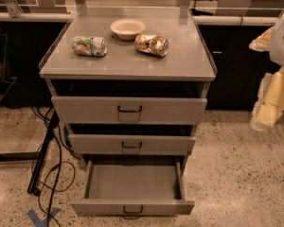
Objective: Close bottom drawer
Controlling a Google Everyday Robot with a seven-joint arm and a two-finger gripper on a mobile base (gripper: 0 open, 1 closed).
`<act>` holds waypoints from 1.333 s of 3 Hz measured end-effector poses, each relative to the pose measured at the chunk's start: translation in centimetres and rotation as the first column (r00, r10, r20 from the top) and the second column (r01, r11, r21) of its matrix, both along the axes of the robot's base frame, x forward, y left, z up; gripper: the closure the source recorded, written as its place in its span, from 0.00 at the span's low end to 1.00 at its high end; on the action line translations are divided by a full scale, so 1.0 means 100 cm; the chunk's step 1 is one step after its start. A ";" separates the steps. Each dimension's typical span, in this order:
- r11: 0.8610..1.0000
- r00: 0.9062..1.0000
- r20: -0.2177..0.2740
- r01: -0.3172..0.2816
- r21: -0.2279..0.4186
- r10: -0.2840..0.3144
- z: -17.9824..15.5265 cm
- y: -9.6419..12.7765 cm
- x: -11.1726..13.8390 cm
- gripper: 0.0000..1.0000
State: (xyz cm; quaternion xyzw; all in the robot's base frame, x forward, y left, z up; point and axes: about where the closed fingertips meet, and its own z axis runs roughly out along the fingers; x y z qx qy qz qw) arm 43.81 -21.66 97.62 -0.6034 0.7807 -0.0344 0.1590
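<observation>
The bottom drawer (pixel 132 206) of the grey metal cabinet is pulled far out toward me. Its plain grey tray (pixel 132 181) is bare, and a small black handle (pixel 133 210) sits at the centre of its low front panel. The middle drawer (pixel 131 144) and the top drawer (pixel 129 109) stand out only slightly. My gripper (pixel 270 98), cream-coloured, hangs at the right edge of the view, level with the top drawer, well right of and above the bottom drawer, touching nothing.
On the cabinet top (pixel 180 63) lie a white bowl (pixel 127 28), a crumpled green-white can (pixel 89 46) and a crumpled brown can (pixel 152 45). Black cables (pixel 47 174) and a dark pole lie on the speckled floor to the left. A dark counter runs behind.
</observation>
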 end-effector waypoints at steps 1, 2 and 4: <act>1.000 1.000 0.007 -0.003 0.000 0.003 0.001 0.001 -0.001 0.00; 0.998 1.000 0.005 -0.029 0.063 0.028 -0.017 0.017 -0.012 0.00; 0.976 0.999 -0.024 -0.032 0.216 0.038 -0.093 0.056 -0.036 0.19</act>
